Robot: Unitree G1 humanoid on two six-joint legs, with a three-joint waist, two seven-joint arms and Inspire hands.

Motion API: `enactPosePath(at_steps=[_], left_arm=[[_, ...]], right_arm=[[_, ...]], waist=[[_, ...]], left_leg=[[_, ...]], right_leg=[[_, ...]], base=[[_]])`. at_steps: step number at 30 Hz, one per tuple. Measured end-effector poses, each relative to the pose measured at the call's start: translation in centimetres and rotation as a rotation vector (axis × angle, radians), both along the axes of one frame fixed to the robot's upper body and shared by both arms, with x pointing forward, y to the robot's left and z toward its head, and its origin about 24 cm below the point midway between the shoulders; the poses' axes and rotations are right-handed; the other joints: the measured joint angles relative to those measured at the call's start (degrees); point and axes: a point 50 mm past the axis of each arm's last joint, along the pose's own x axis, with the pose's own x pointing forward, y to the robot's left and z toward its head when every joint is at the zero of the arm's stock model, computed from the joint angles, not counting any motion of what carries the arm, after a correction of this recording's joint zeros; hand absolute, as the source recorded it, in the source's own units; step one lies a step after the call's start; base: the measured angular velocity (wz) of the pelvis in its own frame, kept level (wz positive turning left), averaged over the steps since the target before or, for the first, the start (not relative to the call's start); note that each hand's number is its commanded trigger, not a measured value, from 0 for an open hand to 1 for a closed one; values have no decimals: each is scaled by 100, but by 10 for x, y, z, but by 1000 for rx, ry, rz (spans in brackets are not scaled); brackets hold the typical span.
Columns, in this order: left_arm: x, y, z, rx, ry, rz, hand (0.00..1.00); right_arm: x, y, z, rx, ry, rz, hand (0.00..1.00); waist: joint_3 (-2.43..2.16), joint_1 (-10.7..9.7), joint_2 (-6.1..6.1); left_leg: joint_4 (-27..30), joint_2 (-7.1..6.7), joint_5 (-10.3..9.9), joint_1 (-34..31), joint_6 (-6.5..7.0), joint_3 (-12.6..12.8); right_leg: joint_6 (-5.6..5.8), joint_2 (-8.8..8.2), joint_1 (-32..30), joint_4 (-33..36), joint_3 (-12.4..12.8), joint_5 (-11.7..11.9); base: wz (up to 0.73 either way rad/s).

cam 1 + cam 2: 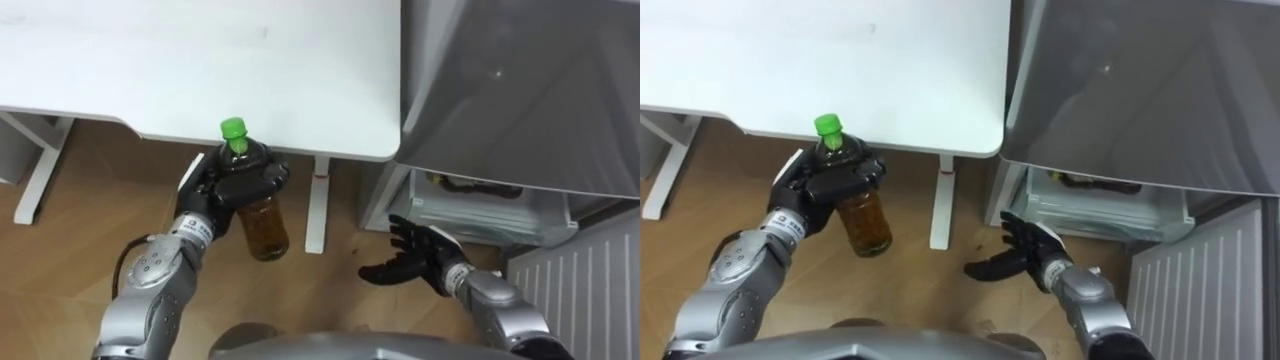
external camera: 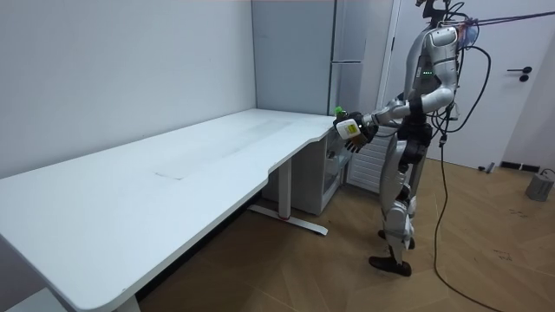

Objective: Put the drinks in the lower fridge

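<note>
A clear bottle of amber drink with a green cap (image 1: 255, 200) (image 1: 855, 195) is held upright off the table's near edge, my left hand (image 1: 225, 190) (image 1: 820, 190) shut around its upper body. In the room view the bottle (image 2: 347, 128) sits in that hand beside the table's corner. My right hand (image 1: 415, 255) (image 1: 1025, 255) hangs open, fingers spread, low in front of the lower fridge compartment (image 1: 480, 205) (image 1: 1100, 205), which stands open with a white shelf and a dark item inside. I stand at the table's end, facing the fridge (image 2: 347, 52).
The white table (image 1: 200, 60) (image 2: 156, 173) fills the upper left, its leg (image 1: 318, 205) between the bottle and the fridge. The grey fridge front (image 1: 520, 90) overhangs the open compartment. The white ribbed inside of the open lower door (image 1: 580, 290) is at right. Wooden floor lies below.
</note>
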Motion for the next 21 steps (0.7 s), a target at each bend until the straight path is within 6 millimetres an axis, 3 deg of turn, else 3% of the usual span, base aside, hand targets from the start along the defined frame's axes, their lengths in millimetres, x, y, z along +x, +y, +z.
enactPosePath(at_steps=[5,10,21], left_arm=[[0,1,0,71,-12,-20,100],[0,-5,-1,88,-13,-53,100],[-1,-13,-1,79,-24,-83,100]], right_arm=[[5,5,6,50,-25,49,0],[8,19,13,120,-52,136,0],[8,27,16,167,-53,202,0]], waist=[[5,-62,-1],[56,-60,107],[44,-55,135]], left_leg=[[6,-1,-4,18,4,3],[-1,7,-5,-32,6,-20],[6,6,-1,-29,9,-17]], right_leg=[[2,-4,63,-13,-10,2],[-2,4,-3,42,-5,4],[-2,-1,-44,75,11,4]], base=[[2],[0],[0]])
